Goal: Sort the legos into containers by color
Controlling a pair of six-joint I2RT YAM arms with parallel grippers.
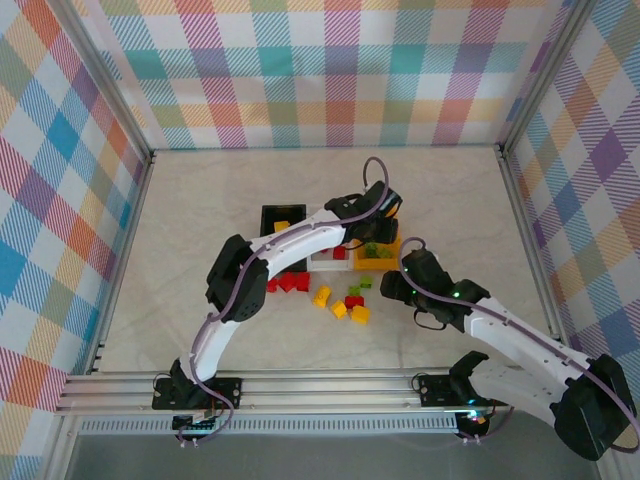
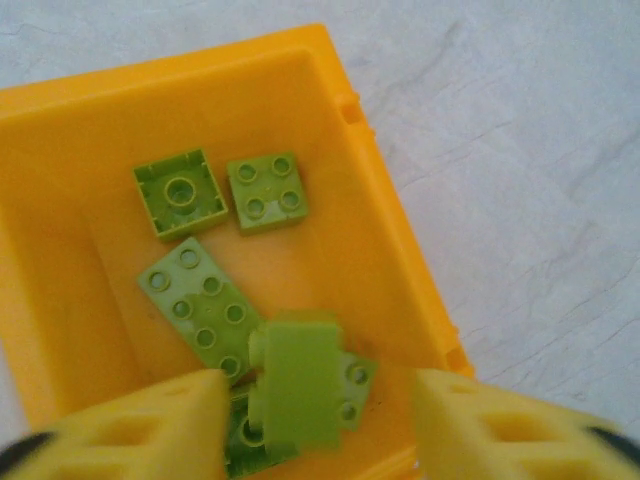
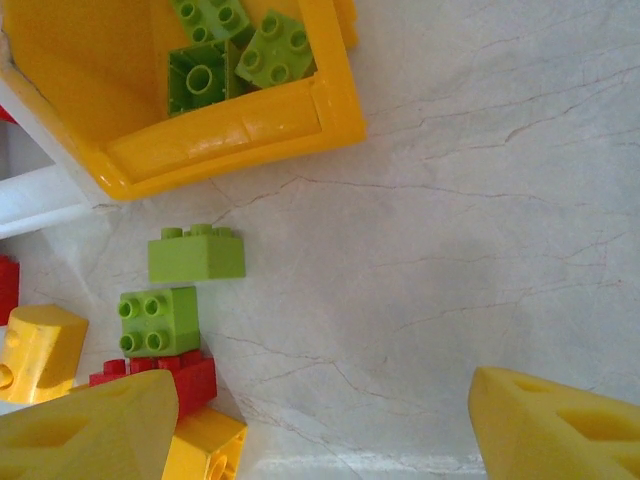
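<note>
Looking down from the top external view, the left arm arches from its base at lower left up to the frame's middle. The left end effector (image 1: 378,235) hangs over the orange-yellow bin (image 1: 392,262), which stands in a row with the white bin (image 1: 322,263) and the black bin (image 1: 268,213) to its left. The loose legos (image 1: 335,298) lie scattered on the bench (image 1: 200,200) just below the bins. The right arm bends in from lower right, with the right end effector (image 1: 392,290) near the pile's right edge. In the left wrist view the fingers stand apart at the bottom. A blurred lime brick (image 2: 300,385) sits between them, against the left finger but clear of the right, so I judge it unclamped above several lime bricks in the bin. In the right wrist view the fingers are spread in the bottom corners with nothing between them. Two lime pieces (image 3: 197,255) lie at centre left beside a red brick (image 3: 165,375). These bricks look light, rigid and smooth. A hold across two flat side walls, below the studs, should keep one from twisting out.
</note>
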